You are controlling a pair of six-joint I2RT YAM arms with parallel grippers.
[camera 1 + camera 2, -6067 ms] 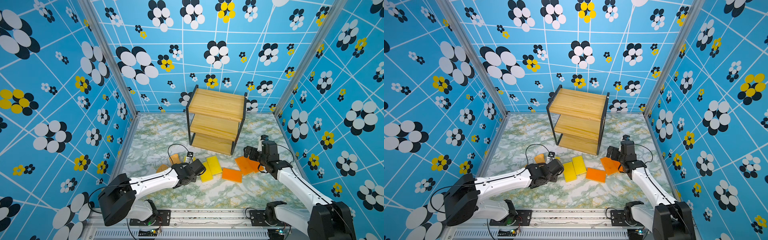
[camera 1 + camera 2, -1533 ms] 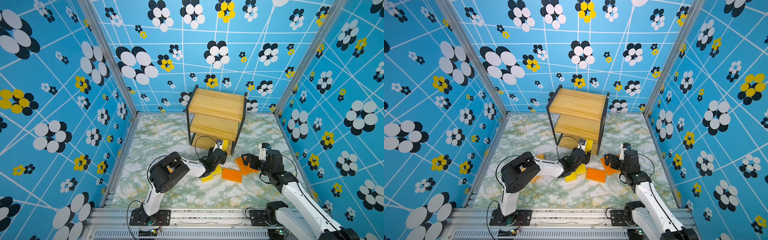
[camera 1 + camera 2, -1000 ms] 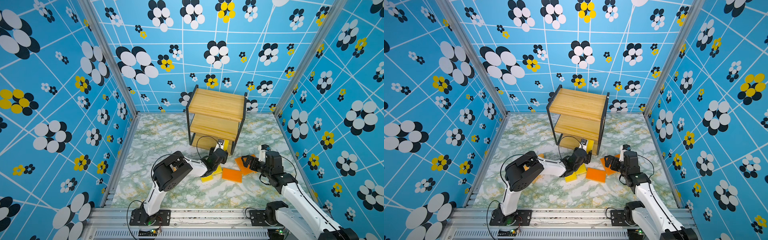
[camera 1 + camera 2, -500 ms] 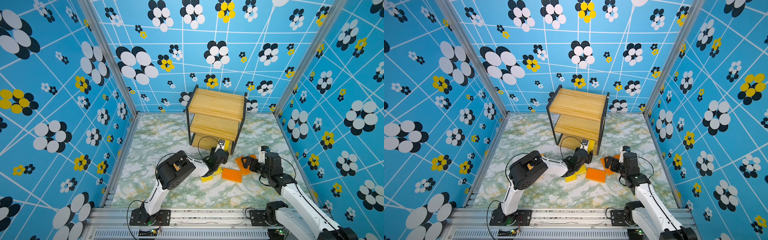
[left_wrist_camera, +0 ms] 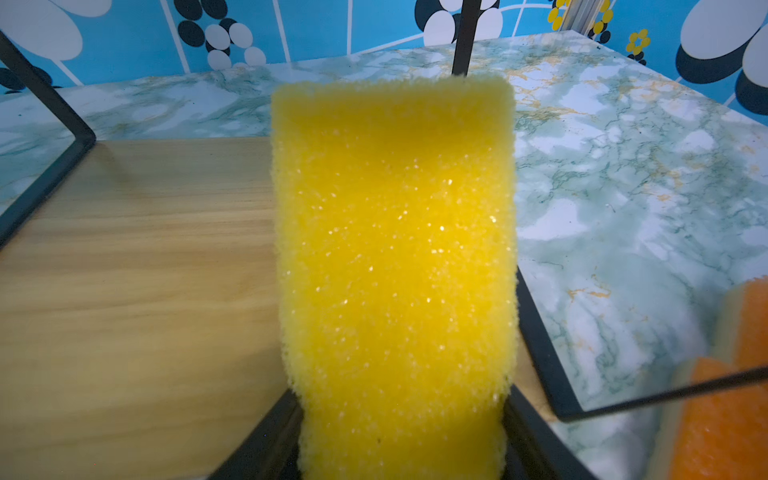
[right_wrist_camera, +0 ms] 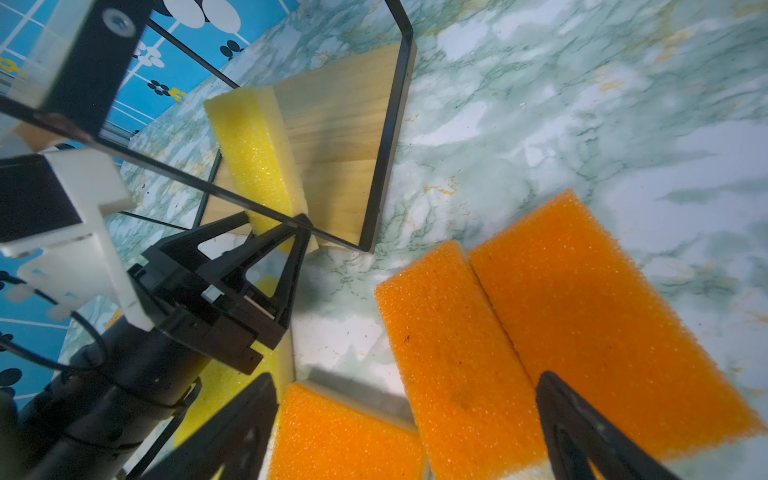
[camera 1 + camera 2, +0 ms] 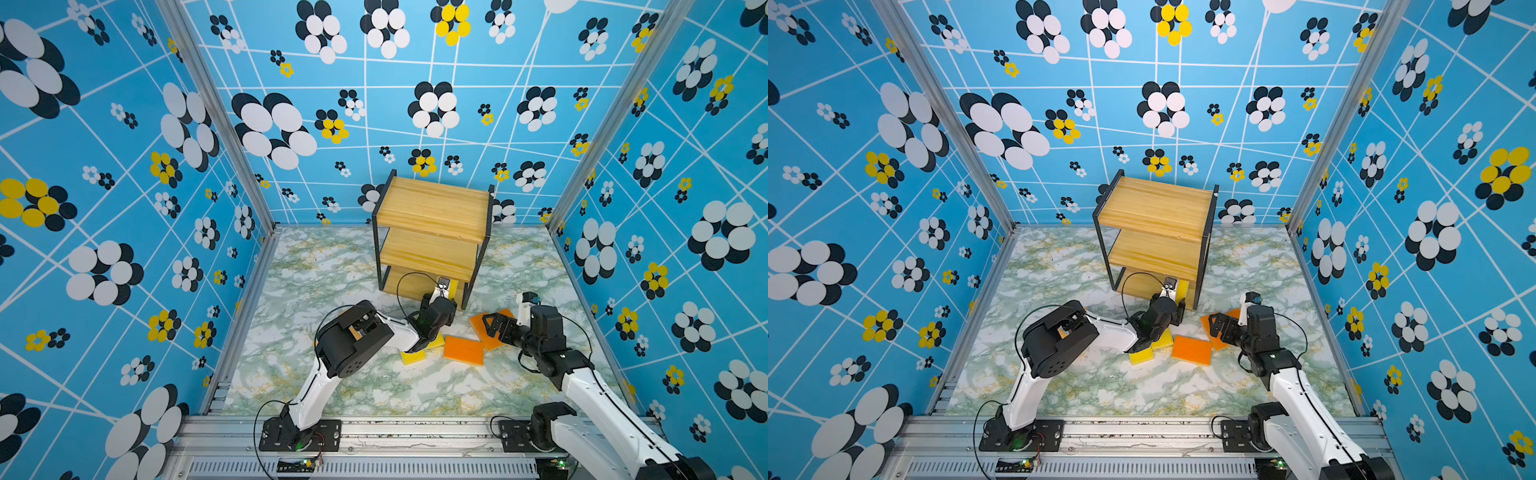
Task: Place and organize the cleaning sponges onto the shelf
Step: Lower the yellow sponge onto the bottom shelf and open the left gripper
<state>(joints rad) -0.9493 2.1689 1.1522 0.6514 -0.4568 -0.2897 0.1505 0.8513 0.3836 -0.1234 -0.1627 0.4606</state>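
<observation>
Wood-and-black-steel shelf (image 7: 432, 203) directly ahead of the left gripper (image 6: 276, 226). Inside the lowest tier, over the bottom board (image 5: 145, 270): one yellow sponge (image 5: 395, 249), near the front post (image 7: 467, 291) on the gripper's right.

Sponge pinched across its width at the near end by the gripper's two fingers (image 6: 232, 224), with the foam squeezed narrower there. Long axis straight out from the fingertips, pointing into the shelf toward its back. Broad face turned toward the wrist camera. Contact between far end and board: cannot be told.

Behind that gripper, on the marble tabletop (image 7: 332, 270): two more yellow sponges (image 7: 413, 356), partly under the arm.

Right gripper (image 7: 496, 326) spread wide, gripping nothing, above three orange sponges (image 6: 453, 353) lying flat. Two of these side by side, long edges touching, ahead of the fingers; the third to the left of the pair.
</observation>
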